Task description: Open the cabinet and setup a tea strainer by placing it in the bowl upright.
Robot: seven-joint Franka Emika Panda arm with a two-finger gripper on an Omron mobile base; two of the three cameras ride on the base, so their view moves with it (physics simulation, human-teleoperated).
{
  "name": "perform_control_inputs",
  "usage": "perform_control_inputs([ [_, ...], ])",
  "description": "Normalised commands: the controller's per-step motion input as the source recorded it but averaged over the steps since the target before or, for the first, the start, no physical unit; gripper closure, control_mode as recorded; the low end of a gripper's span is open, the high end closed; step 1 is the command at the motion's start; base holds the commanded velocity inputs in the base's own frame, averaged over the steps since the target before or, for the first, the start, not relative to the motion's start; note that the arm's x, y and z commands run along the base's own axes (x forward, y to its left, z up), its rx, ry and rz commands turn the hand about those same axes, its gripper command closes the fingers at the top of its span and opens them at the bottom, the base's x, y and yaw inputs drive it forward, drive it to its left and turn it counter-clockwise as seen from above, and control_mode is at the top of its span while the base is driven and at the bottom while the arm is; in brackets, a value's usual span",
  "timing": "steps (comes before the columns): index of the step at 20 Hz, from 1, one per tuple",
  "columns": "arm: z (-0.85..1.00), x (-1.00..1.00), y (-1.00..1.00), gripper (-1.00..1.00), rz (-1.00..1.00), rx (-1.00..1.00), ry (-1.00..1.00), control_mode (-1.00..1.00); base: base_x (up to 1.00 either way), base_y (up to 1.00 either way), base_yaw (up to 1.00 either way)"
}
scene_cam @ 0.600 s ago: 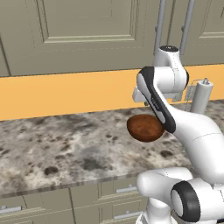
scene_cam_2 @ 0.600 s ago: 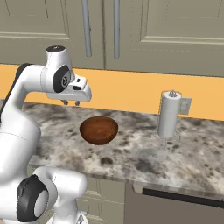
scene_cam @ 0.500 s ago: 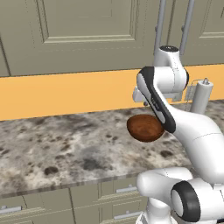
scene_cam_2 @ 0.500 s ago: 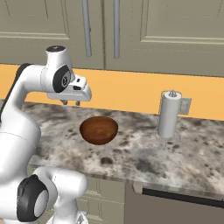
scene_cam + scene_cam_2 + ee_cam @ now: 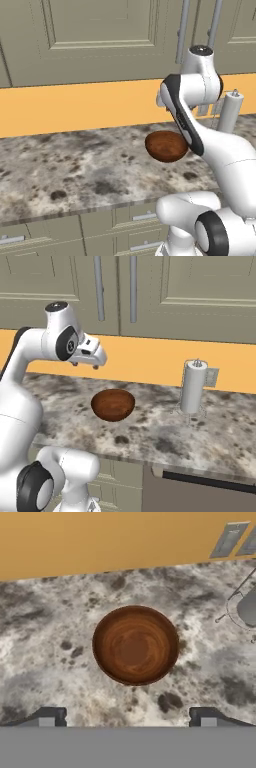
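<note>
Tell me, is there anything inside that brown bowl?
No, the hand view looks straight down into the bowl and shows nothing but its bare wood-like inside.

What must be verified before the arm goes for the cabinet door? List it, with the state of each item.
1. Cabinet door shut, handle free: ok.
2. Gripper with jaws open, holding nothing: ok.
3. Bowl upright on the counter, nothing in it: ok.
4. Tea strainer located: cannot tell.
5. Paper towel holder standing apart from the bowl: ok.
</note>
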Motion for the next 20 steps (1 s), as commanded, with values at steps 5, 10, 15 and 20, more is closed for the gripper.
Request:
perform_control_inputs([
  [5,0.91,0.0,-0.19,-1.0,-0.17,0.02,-0.38,-1.0,0.0,0.0,0.0],
  [10,0.9,0.05,-0.1,-1.0,0.01,-0.01,-0.71,-1.0,0.0,0.0,0.0],
  [15,0.93,0.01,-0.23,-1.0,0.0,-0.08,-0.48,-1.0,0.0,0.0,0.0],
  [20,0.29,0.35,0.0,-1.0,0.03,-0.08,0.04,-1.0,0.0,0.0,0.0],
])
